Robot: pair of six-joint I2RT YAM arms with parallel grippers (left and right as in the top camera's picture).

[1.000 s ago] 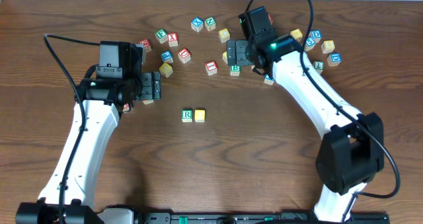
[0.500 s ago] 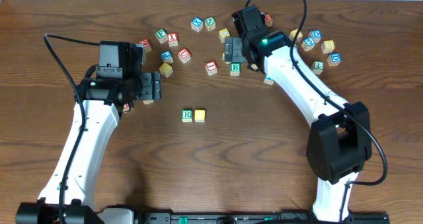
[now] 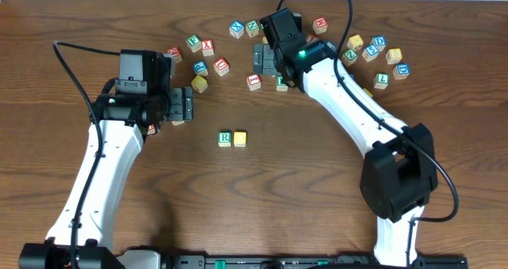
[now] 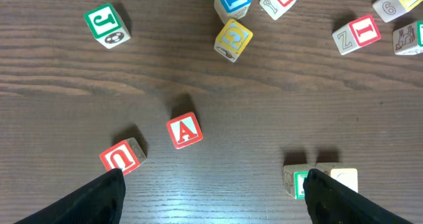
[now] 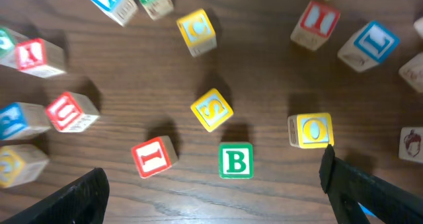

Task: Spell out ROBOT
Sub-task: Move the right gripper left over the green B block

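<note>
A green-lettered R cube (image 3: 225, 138) and a yellow-topped cube (image 3: 240, 139) sit side by side at mid-table. In the left wrist view, the R cube (image 4: 301, 182) peeks out beside my right fingertip. My left gripper (image 3: 184, 105) hovers open to their upper left, holding nothing. At the back, my right gripper (image 3: 265, 60) hangs open over the scattered cubes. In its wrist view the green B cube (image 5: 236, 161) lies between the fingers, ahead of the tips. A yellow O cube (image 5: 312, 130) sits just past the right fingertip (image 5: 370, 191).
Loose cubes lie around the B: a red I (image 5: 153, 156), a yellow S (image 5: 212, 109), a yellow C (image 5: 197, 31) and a blue L (image 5: 370, 44). Near the left gripper sit a red A (image 4: 184, 130), a red U (image 4: 122, 156) and a green J (image 4: 107, 24).
My right arm has moved a little to the left, carrying its open gripper across the cube cluster. The left arm and the R and yellow pair have not moved.
</note>
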